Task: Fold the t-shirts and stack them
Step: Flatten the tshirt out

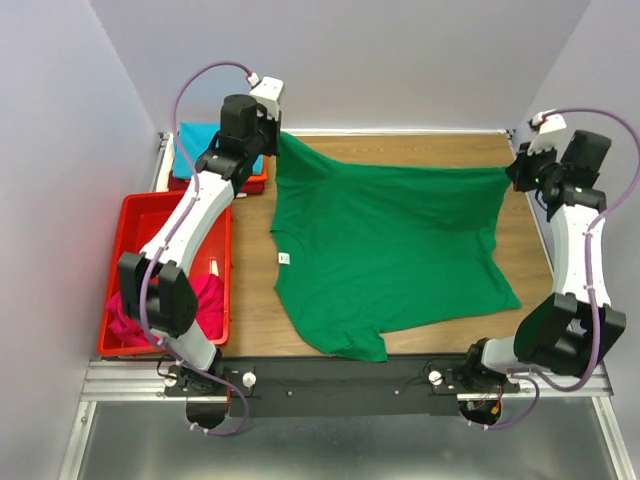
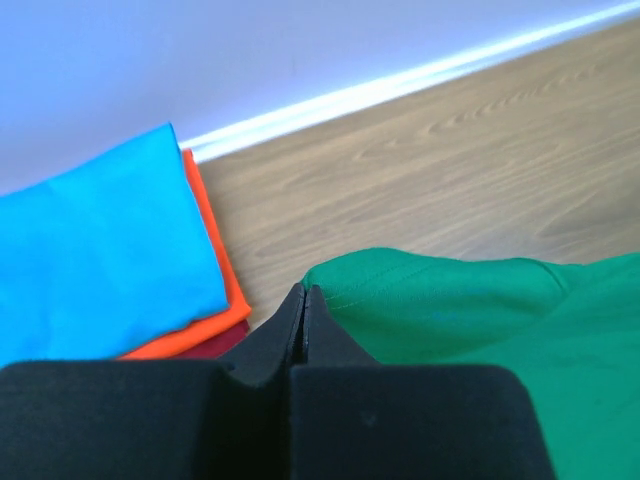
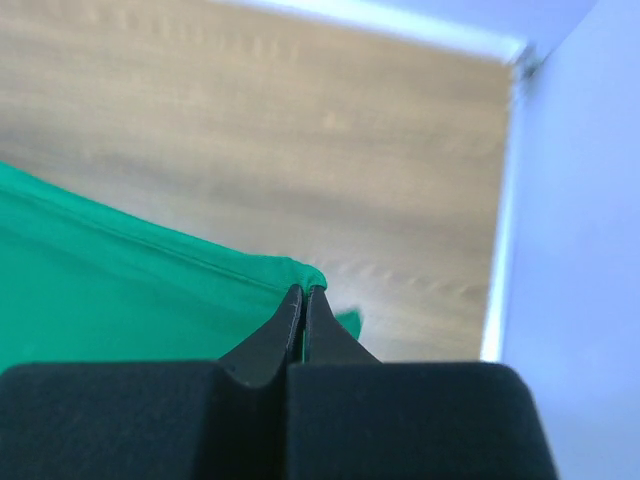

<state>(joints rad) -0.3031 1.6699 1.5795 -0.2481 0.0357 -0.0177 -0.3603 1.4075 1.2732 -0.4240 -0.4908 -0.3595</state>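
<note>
The green t-shirt (image 1: 390,250) is lying spread over the middle of the table (image 1: 420,145), with the left jaws pinching its upper-left corner and the right jaws its upper-right corner, both closed tight on cloth. To fold cleanly, both should probably be travelling toward the bottom of the frame together, keeping that upper edge taut and level.

Fingers of the left hand (image 2: 304,300) were pressed together, no gap, with the green t-shirt (image 2: 480,320) edge caught at the tips. The cloth ran off to the hand's right. Left of the hand, a folded teal t-shirt (image 2: 90,240) sat on the orange one (image 2: 215,260), with the dark red one (image 2: 215,343) underneath. Wood bench (image 2: 450,170) ahead, wall (image 2: 200,50) beyond.
</note>
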